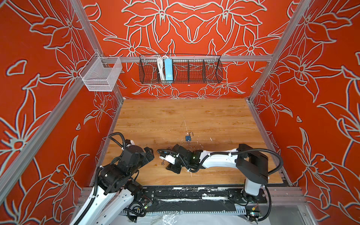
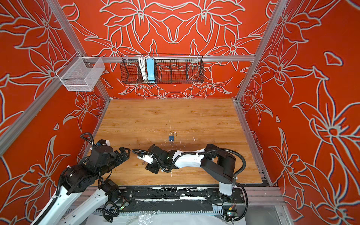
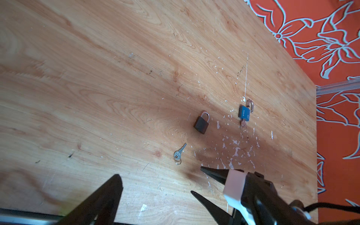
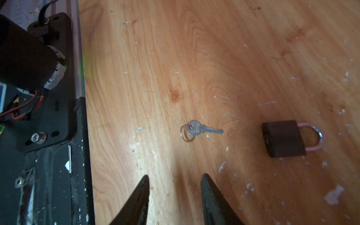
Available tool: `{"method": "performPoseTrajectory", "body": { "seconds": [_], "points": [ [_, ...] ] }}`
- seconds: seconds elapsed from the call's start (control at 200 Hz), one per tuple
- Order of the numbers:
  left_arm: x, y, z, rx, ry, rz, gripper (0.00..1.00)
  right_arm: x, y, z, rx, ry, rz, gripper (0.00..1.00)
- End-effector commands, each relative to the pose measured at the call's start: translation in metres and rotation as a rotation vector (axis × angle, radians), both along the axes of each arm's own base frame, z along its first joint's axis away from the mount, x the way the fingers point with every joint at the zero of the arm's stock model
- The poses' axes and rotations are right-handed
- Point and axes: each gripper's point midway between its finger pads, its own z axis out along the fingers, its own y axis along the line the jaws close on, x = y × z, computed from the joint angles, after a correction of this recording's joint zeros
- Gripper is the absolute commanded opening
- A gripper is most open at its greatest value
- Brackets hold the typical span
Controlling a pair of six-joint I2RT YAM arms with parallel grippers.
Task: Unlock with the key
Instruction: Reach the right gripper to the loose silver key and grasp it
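Toward the front edge of the worktop (image 1: 194, 116), two padlocks and two keys are counted. One dark padlock (image 4: 283, 138) is laid flat with its shackle closed. One loose key (image 4: 196, 130), carried on a small ring, is laid flat between that padlock and the front edge. It is set apart from both, with its blade pointed at the padlock's body.

And now the second lock: one blue padlock (image 1: 188, 138) is found nearer the middle of the worktop, its shackle swung open. A second key (image 3: 243, 125) with its own ring is seen at its base, apparently seated in the keyway.

Two arms are in play. The right end effector (image 4: 175, 176) is held low over the worktop just short of the loose key. Its jaws are set at a narrow gap, with nothing gripped between them and nothing touched. The left end effector (image 3: 154, 184) is held by the front left corner, jaws spread wide, nothing carried.

Up on the frame, one black wire basket (image 1: 180, 70) is hung from the back rail. One white mesh basket (image 1: 101, 75) is hung where the back rail meets the left one.
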Motion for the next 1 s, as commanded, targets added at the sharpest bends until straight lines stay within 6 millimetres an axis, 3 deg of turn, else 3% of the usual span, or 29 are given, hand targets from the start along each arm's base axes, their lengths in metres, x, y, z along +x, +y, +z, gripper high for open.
{"method": "performPoseTrajectory", "body": {
  "seconds": [0.0,0.736,0.996],
  "points": [
    [-0.010,0.014,-0.005,0.023,0.022,0.058,0.97,0.005,0.022,0.007,0.037,-0.111,0.050,0.43],
    [-0.013,0.026,-0.003,0.052,0.017,0.111,0.97,0.024,0.038,-0.025,-0.034,-0.191,0.050,0.27],
    [-0.012,0.026,-0.002,0.049,0.011,0.115,0.97,0.017,0.039,-0.031,-0.047,-0.175,0.095,0.27]
  ]
}}
